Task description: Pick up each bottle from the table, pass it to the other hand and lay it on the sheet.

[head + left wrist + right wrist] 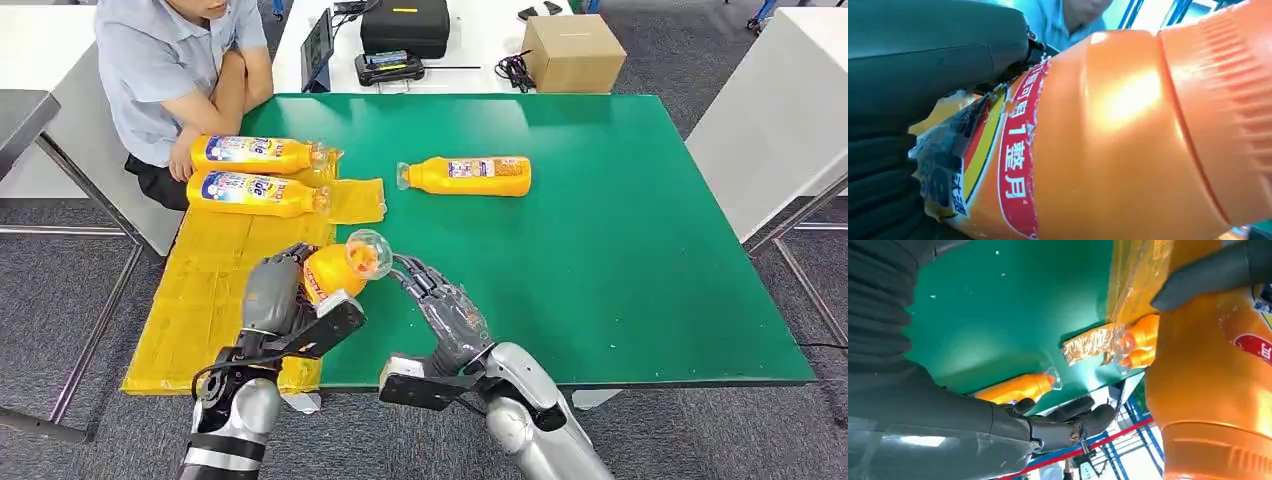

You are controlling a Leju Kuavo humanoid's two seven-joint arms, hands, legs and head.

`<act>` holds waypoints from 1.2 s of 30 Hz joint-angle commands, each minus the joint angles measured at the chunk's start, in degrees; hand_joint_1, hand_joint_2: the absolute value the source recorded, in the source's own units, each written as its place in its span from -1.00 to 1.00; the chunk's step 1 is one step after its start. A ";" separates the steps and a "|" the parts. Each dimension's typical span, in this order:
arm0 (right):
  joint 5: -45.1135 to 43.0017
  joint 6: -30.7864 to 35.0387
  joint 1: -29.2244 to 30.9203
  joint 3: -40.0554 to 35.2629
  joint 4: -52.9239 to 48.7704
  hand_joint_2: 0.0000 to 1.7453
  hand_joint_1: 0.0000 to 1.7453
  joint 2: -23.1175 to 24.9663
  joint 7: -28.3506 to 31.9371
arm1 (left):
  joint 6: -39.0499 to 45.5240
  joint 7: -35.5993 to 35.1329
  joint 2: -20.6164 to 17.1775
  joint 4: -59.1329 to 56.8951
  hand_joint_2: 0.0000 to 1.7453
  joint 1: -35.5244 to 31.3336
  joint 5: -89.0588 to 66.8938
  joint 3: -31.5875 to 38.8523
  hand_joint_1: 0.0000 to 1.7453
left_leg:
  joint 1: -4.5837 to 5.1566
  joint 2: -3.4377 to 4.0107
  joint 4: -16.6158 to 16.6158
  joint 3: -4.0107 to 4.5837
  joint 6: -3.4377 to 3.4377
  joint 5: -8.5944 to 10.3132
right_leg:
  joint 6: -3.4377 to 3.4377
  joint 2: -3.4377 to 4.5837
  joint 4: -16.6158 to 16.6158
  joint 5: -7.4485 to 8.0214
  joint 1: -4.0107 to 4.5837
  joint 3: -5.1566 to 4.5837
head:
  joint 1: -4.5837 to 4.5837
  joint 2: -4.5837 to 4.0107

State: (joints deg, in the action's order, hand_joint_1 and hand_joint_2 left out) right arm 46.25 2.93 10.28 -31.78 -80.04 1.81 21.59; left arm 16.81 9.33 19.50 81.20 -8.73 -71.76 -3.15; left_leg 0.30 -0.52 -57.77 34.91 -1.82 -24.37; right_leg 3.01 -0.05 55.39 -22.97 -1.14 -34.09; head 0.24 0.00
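Observation:
My left hand (272, 296) grips an orange bottle (335, 270) by its body, the clear cap pointing up and to the right, over the seam between the yellow sheet (205, 300) and the green table (620, 230). The left wrist view shows the bottle's label (1018, 150) close up. Just right of the cap, my right hand (445, 308) has its fingers spread and holds nothing. In the right wrist view the held bottle (1208, 380) hangs apart from those fingers (1083, 420). Two bottles (255, 153) (258, 192) lie on the sheet. Another bottle (470, 176) lies on the table.
A person (170, 70) sits at the table's far left corner, arms folded beside the sheet's bottles. Behind the table stand a cardboard box (572, 52), a black case (405, 25) and a tablet (318, 45). A white table (770, 110) flanks the right side.

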 commanded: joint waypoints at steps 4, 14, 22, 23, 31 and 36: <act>-0.15 -0.43 1.16 0.78 0.61 1.00 -1.00 -0.79 0.18 | 0.22 -0.45 -2.21 -0.66 1.00 -2.68 -1.14 -1.09 1.00 | -0.06 0.02 0.00 -0.15 0.10 -0.06 | -0.12 -0.01 -0.01 -0.06 0.07 0.16 | 0.00 0.00; -4.39 -2.22 2.84 0.16 2.74 1.00 -1.00 -1.28 2.53 | 2.87 -8.30 -6.60 -14.77 1.00 -8.02 -17.49 -1.93 1.00 | -0.03 0.00 0.08 -0.25 0.10 -0.03 | -0.12 -0.02 -0.06 -0.04 0.04 0.25 | 0.00 0.00; -6.68 -2.93 5.52 -1.48 5.42 1.00 -1.00 -1.79 4.33 | 6.87 -15.39 -15.31 -39.90 1.00 -17.13 -18.24 -3.87 1.00 | -0.07 0.21 0.14 -0.36 0.14 -0.03 | -0.17 0.17 -0.10 0.03 0.08 0.31 | -0.02 0.00; -6.74 -2.90 5.36 -1.49 5.27 1.00 -1.00 -1.90 4.35 | 7.09 -15.39 -15.32 -40.23 1.00 -17.13 -18.24 -3.46 1.00 | -0.04 0.13 0.14 -0.38 0.13 -0.02 | -0.17 0.07 -0.07 0.00 0.05 0.32 | -0.02 0.00; -6.97 -2.90 5.21 -1.75 5.10 1.00 -1.00 -1.90 4.40 | 5.53 -17.75 -15.97 -41.04 1.00 -17.51 -18.24 -4.90 1.00 | -0.05 0.15 0.04 -0.22 0.09 -0.04 | -0.10 0.10 0.02 -0.01 0.04 0.18 | -0.02 0.00; -7.01 -2.95 5.08 -2.22 5.20 1.00 -1.00 -1.88 4.44 | 5.31 -18.29 -16.16 -41.33 1.00 -17.64 -18.24 -4.87 1.00 | -0.09 0.19 0.02 -0.34 0.15 -0.08 | -0.18 0.16 0.03 -0.03 0.09 0.31 | -0.02 0.00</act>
State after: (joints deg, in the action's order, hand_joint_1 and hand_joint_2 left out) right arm 39.47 0.42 12.82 -31.89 -78.27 0.90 25.90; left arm 22.86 -8.17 6.08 46.76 -24.08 -90.01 -6.08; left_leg 0.29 -0.54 -57.76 34.87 -1.81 -24.35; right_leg 3.00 -0.06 55.43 -22.96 -1.14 -34.02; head 0.22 0.00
